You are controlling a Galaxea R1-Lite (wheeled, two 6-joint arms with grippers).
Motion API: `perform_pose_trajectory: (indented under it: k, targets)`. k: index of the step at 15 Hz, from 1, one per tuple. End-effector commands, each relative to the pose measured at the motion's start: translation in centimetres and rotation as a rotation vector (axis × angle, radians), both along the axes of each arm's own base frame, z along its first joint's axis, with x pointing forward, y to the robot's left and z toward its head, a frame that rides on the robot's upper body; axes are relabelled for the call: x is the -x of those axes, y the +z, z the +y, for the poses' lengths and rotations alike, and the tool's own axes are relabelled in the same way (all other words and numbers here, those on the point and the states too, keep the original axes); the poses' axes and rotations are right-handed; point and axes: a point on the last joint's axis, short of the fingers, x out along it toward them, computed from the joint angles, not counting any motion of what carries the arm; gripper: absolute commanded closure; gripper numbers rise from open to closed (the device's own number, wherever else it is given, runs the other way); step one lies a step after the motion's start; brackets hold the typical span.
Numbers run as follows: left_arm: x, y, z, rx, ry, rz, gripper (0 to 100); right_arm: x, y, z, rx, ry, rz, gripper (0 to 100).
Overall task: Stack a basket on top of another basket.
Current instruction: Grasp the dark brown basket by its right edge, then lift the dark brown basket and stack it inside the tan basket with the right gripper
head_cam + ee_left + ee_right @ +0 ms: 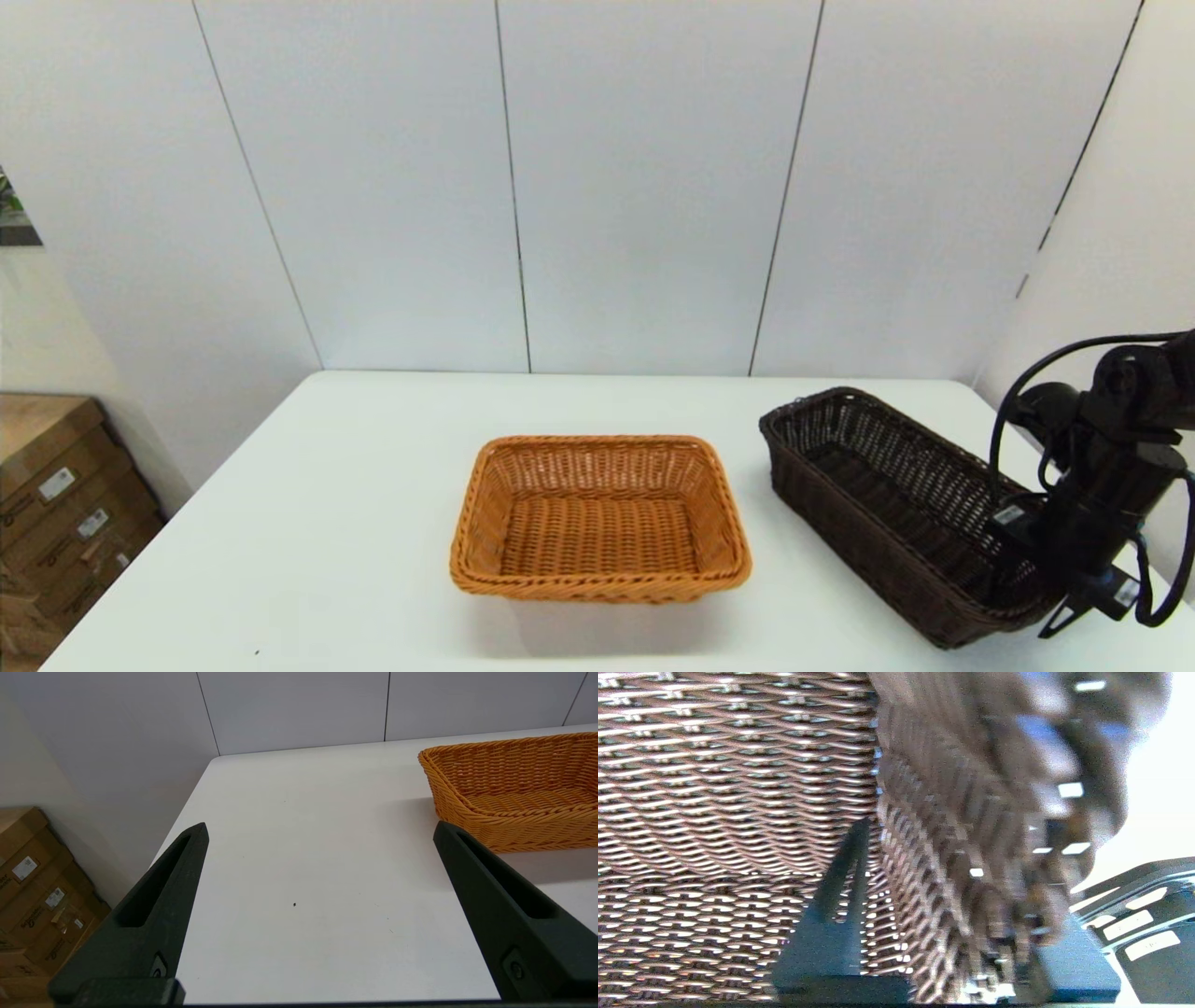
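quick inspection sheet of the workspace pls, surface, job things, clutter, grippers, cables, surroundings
Surface: white table, one small dark speck.
Job's things: orange basket upright at centre; dark brown basket to its right, apart, not stacked.
Clutter: nothing seen.
Grippers: right gripper at the dark basket's near right wall, one finger inside, one outside; left gripper open over bare table, left of the orange basket.
Cables: black cable looping off the right arm.
Surroundings: white panel walls; cardboard boxes at left.

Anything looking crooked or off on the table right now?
Yes: the dark brown basket sits skewed to the table edge while the orange basket sits square. The right gripper straddles its wall near the corner. No damage visible.
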Motion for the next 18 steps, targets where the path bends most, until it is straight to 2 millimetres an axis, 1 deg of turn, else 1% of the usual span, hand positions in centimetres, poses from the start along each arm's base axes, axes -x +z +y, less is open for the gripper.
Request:
perform_pose_trajectory:
  k: [1, 6, 7, 9, 11, 12, 13, 15, 18]
  targets:
    - [0.0, 0.0, 0.0, 0.0, -0.002, 0.001, 0, 0.1, 0.2, 0.0, 0.0, -0.004, -0.004, 100]
    - [0.0, 0.0, 0.0, 0.0, 0.0, 0.001, 0, 0.1, 0.6, 0.0, 0.0, -0.003, -0.017, 100]
    - [0.0, 0.0, 0.0, 0.0, -0.002, 0.001, 0, 0.2, 1.2, -0.1, 0.0, -0.007, -0.041, 100]
    - [0.0, 0.0, 0.0, 0.0, 0.0, 0.001, 0, 0.5, 3.5, -0.5, -0.038, -0.016, -0.136, 100]
    - [0.0, 0.0, 0.0, 0.0, 0.0, 0.001, 0, 1.3, 6.0, -0.9, -0.055, 0.022, -0.232, 100]
    - [0.0, 0.0, 0.0, 0.0, 0.0, 0.001, 0, 1.7, 6.8, -1.0, -0.047, 0.037, -0.264, 100]
    - [0.0, 0.0, 0.0, 0.0, 0.0, 0.001, 0, 1.9, 7.3, -1.0, -0.042, 0.046, -0.281, 100]
    - [0.0, 0.0, 0.0, 0.0, 0.0, 0.001, 0, 2.0, 7.6, -0.9, -0.051, 0.055, -0.298, 100]
    - [0.0, 0.0, 0.0, 0.0, -0.002, 0.0, 0, 2.2, 8.0, -0.7, -0.127, 0.05, -0.327, 100]
